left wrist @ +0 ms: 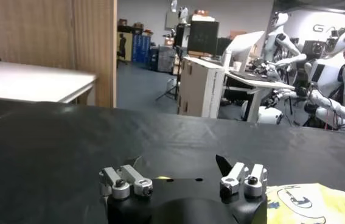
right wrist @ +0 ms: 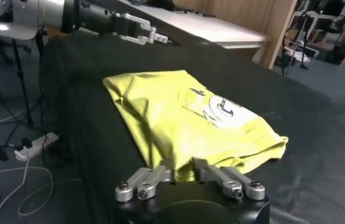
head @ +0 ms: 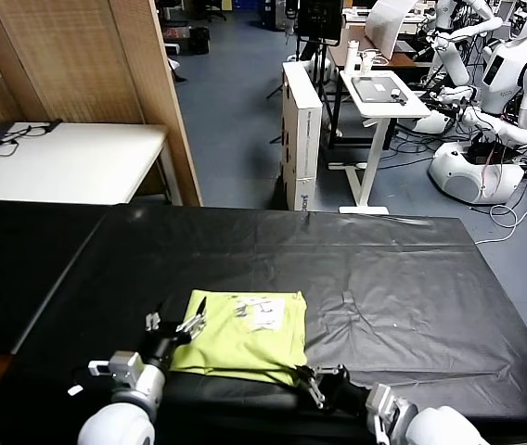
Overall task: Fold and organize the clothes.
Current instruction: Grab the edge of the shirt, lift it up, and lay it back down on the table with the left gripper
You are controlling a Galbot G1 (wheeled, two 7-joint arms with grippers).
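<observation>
On the black table [head: 384, 278], near edge, the T-shirt [head: 245, 338] lies folded square; right gripper [right wrist: 182, 172] pinches its near hem, left gripper [head: 192, 324] spread at its side; tidying likely remains

The T-shirt [head: 241, 339] is lime yellow-green, with a white print [head: 263, 313] that carries dark line markings. It lies on a table [head: 384, 278] covered in glossy black sheeting. The left claw [head: 178, 329] has silver fingers on a black body, and the right claw [head: 306, 381] shows the same silver and black. A white desk [head: 69, 162] stands behind, beside tan woven wall panels [head: 50, 56] and a blue-grey floor [head: 236, 130].
</observation>
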